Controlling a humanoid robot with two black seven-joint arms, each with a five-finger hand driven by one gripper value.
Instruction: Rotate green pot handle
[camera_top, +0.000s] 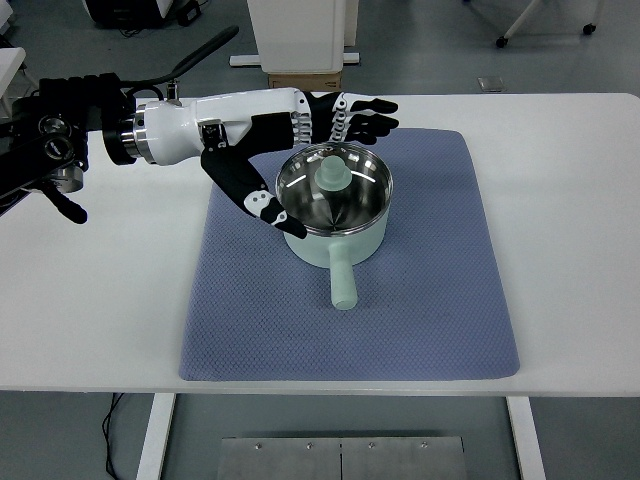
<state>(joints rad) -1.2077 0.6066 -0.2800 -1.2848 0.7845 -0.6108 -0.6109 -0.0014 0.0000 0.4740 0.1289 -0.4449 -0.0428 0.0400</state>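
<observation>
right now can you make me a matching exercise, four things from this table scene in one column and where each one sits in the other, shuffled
Things
1. pot handle
2. lid knob
3. left hand
4. blue mat

Places
a. flat on the white table, under the green pot
b. spread around the pot's far left side
c. sticking out toward the table's near edge
d. top centre of the pot's lid

Pairs: 1-c, 2-d, 3-b, 4-a
</observation>
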